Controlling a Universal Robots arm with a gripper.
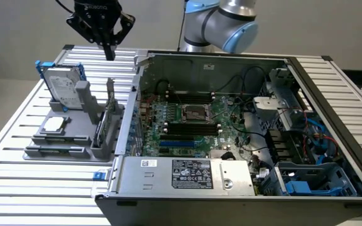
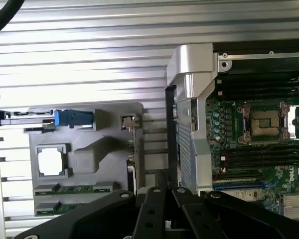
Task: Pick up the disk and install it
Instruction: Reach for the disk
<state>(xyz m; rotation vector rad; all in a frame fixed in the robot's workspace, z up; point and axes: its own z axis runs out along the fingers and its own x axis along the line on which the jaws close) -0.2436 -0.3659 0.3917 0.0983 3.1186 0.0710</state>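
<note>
The disk (image 1: pixel 64 87), a silver drive with a white label in a blue carrier bracket, stands upright at the far end of a grey holder (image 1: pixel 60 151) on the exterior view's left. In the wrist view the disk (image 2: pixel 72 118) appears edge-on from above as a thin blue and silver strip. My gripper (image 1: pixel 110 52) hangs high above the slatted table, beyond the disk and toward the open computer case (image 1: pixel 140 84). Its black fingers (image 2: pixel 154 209) are shut with nothing between them.
The holder also carries a small silver-white square chip (image 1: pixel 54 125) (image 2: pixel 51 162) and upright cards (image 1: pixel 109 120). Inside the case lie the motherboard (image 1: pixel 193 113), a grey labelled power-supply box (image 1: pixel 187 173) and blue-fitted bays (image 1: pixel 307 183). The slatted table (image 1: pixel 30 188) surrounds everything.
</note>
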